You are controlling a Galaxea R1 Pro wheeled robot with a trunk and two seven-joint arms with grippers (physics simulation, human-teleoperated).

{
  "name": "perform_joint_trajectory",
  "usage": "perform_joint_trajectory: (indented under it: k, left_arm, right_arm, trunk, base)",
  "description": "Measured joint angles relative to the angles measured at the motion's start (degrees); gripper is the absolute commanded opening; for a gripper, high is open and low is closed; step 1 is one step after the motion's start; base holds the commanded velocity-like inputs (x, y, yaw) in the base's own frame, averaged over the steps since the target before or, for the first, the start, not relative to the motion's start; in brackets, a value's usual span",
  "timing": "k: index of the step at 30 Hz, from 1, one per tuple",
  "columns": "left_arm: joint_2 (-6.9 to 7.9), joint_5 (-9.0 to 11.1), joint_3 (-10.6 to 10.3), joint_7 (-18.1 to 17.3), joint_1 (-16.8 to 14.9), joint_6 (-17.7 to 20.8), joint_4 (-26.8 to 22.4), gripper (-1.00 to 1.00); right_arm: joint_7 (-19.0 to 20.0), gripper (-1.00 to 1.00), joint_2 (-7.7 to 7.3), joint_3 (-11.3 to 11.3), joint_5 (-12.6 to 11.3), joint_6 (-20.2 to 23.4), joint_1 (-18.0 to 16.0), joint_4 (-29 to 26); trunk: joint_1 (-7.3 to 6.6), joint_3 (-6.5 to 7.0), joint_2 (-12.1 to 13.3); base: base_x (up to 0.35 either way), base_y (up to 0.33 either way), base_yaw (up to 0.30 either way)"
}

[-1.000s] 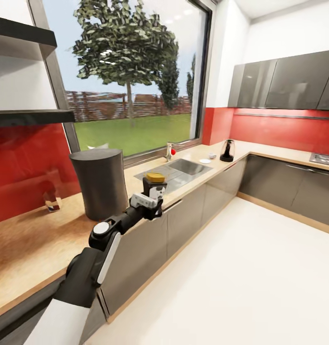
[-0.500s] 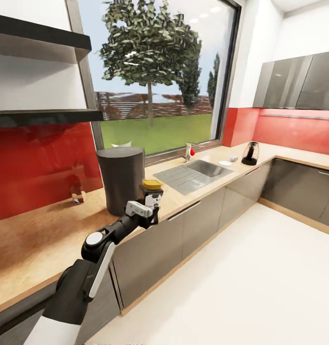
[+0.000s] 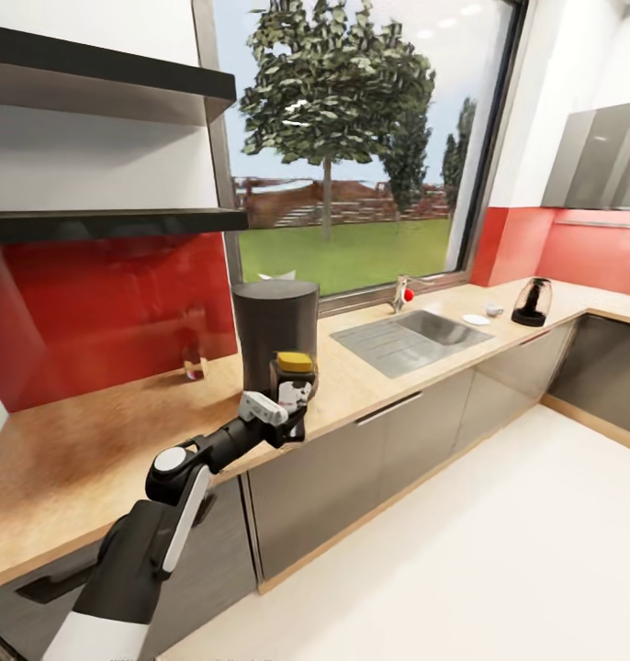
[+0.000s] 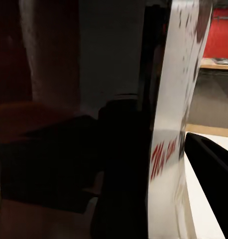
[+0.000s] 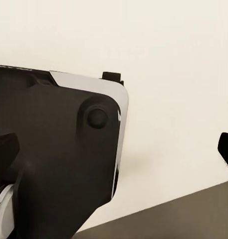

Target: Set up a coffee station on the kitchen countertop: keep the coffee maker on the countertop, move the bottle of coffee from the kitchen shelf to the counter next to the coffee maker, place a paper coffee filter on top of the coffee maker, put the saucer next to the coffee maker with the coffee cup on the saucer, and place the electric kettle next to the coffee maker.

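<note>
Wood kitchen countertop [image 3: 95, 450], left hand [image 3: 292, 404] gripping bottle of coffee [image 3: 294, 375], label [image 4: 176, 124] close-up

bright window daylight; dim, blurred left wrist view.

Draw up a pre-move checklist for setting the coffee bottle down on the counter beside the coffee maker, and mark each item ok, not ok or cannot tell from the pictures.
1. Bottle held: the left gripper is shut on the bottle of coffee. Ok.
2. Bottle upright, gold-brown lid on top. Ok.
3. Bottle near its goal: it is right in front of the coffee maker. Ok.
4. Bottle already resting on the kitchen countertop: cannot tell, its base is hidden by the gripper.
5. Bare counter beside the coffee maker toward the sink. Ok.
6. Right gripper state: cannot tell; the right wrist view shows the robot's body and the floor.
</note>
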Motion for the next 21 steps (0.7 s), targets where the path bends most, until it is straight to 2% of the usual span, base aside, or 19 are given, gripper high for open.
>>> perform_joint_trajectory:
  k: [2,10,15,19,21]
  left_arm:
    - [0.01,0.01,0.75,-0.25,0.01,0.07,0.00,-1.00]
    - [0.24,-0.06,1.34,-0.77,0.03,0.16,0.00,-1.00]
    - [2.77,0.27,1.45,-0.86,0.02,0.26,-0.01,-1.00]
    - [5.02,1.83,1.75,-0.92,0.04,0.25,-0.01,-1.00]
    - [5.65,2.27,2.28,-0.90,0.03,0.26,-0.01,-1.00]
  right_arm:
    - [0.00,1.00,0.00,0.00,0.00,0.00,-0.01,0.00]
    - [0.00,1.00,0.00,0.00,0.02,0.00,-0.01,0.00]
    - [0.01,1.00,0.00,0.00,0.03,0.00,-0.01,0.00]
    - [0.01,1.00,0.00,0.00,0.04,0.00,-0.02,0.00]
    - [0.02,1.00,0.00,0.00,0.03,0.00,-0.02,0.00]
  trunk:
    - [0.00,0.00,0.00]
    - [0.00,0.00,0.00]
    - [0.00,0.00,0.00]
    - [0.00,-0.01,-0.01]
    - [0.00,-0.01,-0.01]
  base:
    - [0.000,0.000,0.277]
    - [0.000,0.000,0.277]
    - [0.000,0.000,0.277]
    - [0.000,0.000,0.277]
    - [0.000,0.000,0.277]
